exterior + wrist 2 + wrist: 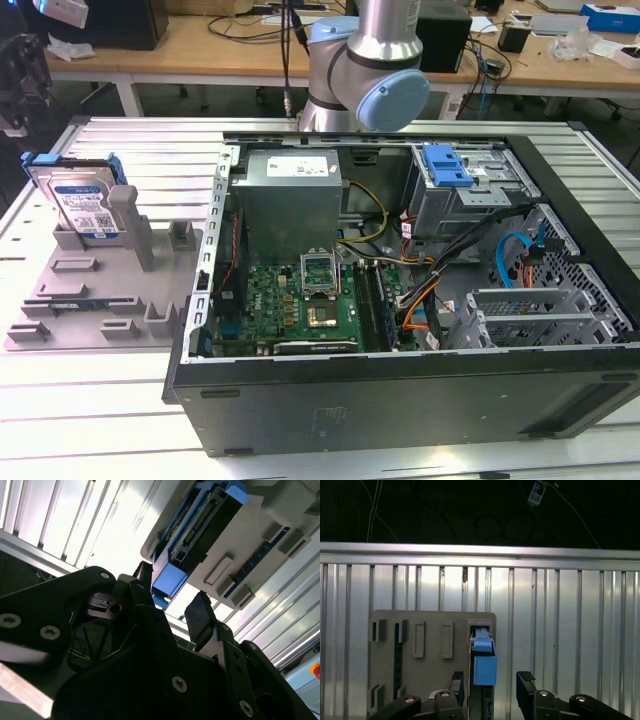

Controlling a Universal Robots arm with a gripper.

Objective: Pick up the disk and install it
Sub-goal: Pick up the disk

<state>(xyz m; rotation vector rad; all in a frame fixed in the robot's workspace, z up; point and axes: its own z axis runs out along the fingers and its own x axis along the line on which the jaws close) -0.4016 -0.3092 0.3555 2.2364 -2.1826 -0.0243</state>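
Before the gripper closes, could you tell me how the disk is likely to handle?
The disk will probably stay stiff: it looks like a flat metal slab. It stands on edge in the grey holder, so a sideways push may tip or jam it. Its blue rails look like smooth plastic, so the open gripper might slip.

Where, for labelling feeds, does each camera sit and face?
Exterior view: off-arm, looking down on computer case and disk in fixture; arm shows.
First wrist view: on the wrist, facing down at the disk; open gripper shows.
Second wrist view: on the wrist, slanting past the gripper to the disk.
All share the disk.
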